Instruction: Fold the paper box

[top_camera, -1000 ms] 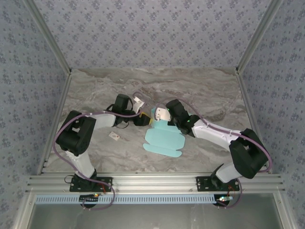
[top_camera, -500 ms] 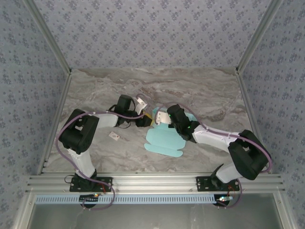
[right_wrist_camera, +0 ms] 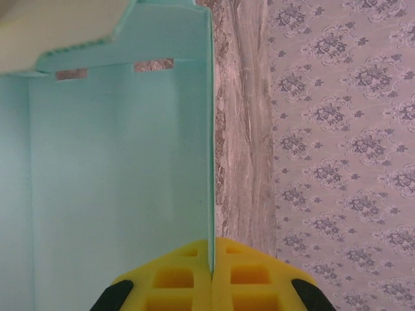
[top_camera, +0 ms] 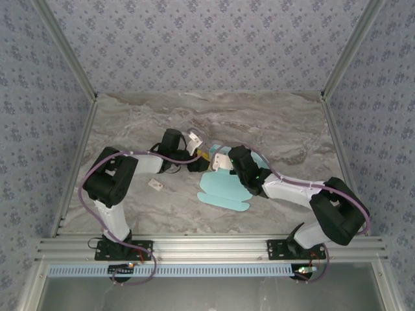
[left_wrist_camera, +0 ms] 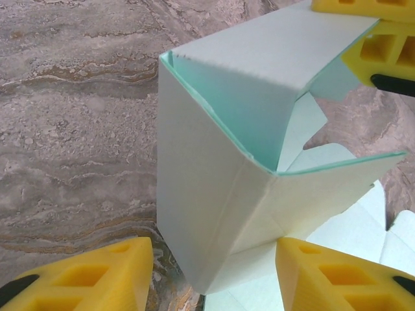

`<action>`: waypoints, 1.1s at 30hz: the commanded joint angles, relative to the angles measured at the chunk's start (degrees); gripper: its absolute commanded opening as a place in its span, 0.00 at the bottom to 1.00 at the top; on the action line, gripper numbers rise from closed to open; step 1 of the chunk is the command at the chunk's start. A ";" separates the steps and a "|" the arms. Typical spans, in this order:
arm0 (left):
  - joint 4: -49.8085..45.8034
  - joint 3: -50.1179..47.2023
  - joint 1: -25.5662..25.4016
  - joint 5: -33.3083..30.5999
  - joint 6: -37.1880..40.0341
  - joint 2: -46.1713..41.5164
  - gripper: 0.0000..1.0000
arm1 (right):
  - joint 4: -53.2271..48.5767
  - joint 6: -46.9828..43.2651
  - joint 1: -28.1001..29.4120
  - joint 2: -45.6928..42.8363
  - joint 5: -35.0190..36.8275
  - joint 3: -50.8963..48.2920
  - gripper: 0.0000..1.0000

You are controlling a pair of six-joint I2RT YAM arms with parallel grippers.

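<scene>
The paper box [top_camera: 224, 192] is a pale turquoise die-cut sheet, lying partly flat on the marble table [top_camera: 130, 129] with its far end raised. In the left wrist view its white-faced walls [left_wrist_camera: 220, 175] stand up in a folded corner. My left gripper [left_wrist_camera: 214, 254] is open. That corner sits between its yellow fingers [left_wrist_camera: 97, 272], and the right finger touches the card. My right gripper [right_wrist_camera: 212, 245] is shut on the edge of an upright turquoise panel [right_wrist_camera: 117, 168]. The right gripper's yellow fingers [left_wrist_camera: 382, 39] also show in the left wrist view. Seen from above, the left gripper [top_camera: 201, 157] and right gripper [top_camera: 221, 162] meet over the box's far end.
A tiny white tag [top_camera: 156, 184] lies on the table left of the box, beside the left arm. Patterned walls [top_camera: 207, 45] enclose the table on three sides. An aluminium rail [top_camera: 207, 247] runs along the near edge.
My left gripper has slid right, closer to the box. The right gripper has barely moved, still holding the raised panel, and the sheet's flat part has barely moved either.
</scene>
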 commanded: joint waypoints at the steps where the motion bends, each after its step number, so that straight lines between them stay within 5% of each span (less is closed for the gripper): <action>1: 3.49 -0.17 -0.92 -0.39 -0.33 0.75 0.55 | 2.34 -1.48 1.11 -1.28 0.40 -1.31 0.00; 20: 8.63 -2.27 -2.19 -4.86 -2.91 0.42 0.70 | 1.68 -0.74 1.97 -1.80 1.23 -1.96 0.00; 33: 11.68 -4.92 -2.13 -0.13 1.17 -0.13 0.63 | 2.79 -0.20 3.49 -2.24 2.97 -3.11 0.00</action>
